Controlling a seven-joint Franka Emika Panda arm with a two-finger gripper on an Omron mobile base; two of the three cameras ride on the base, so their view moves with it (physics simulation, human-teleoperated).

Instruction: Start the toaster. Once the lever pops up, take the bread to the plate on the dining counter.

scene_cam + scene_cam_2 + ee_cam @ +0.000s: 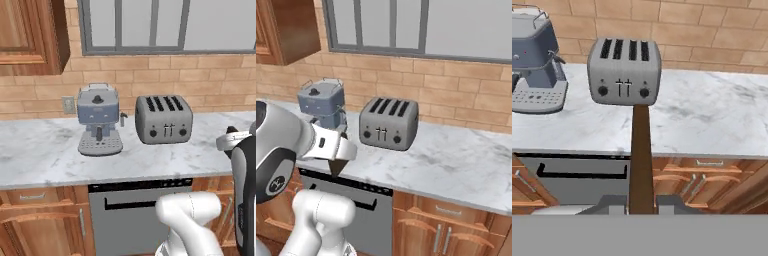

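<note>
The toaster (pixel 164 120) stands on the marble tabletop (pixel 45 160) against the brick wall, its front with two black knobs and two small levers turned toward the room. Its four slots (pixel 625 50) run across the top; in all three views they look dark, and nothing rises out of any of them, though how deep they are filled cannot be told. To the toaster's left, just beside it but apart, stands a blue-grey espresso machine (pixel 99 119) with a drip tray at its foot. The gripper (pixel 641 209) is out in front of the tabletop edge, well short of the toaster, and its jaws are closed on the bread (pixel 641 157): in the hand view the thin dark brown slice is seen edge-on, rising between the two fingertips as a narrow upright strip whose top overlaps the toaster's lower front in the picture. In the right base view the same slice shows as a small dark brown wedge hanging under the white hand (pixel 336 165), over the front edge of the tabletop and above a grey dishwasher (pixel 361 210) set among wooden cabinets. A window (pixel 165 25) sits in the wall above the toaster.
</note>
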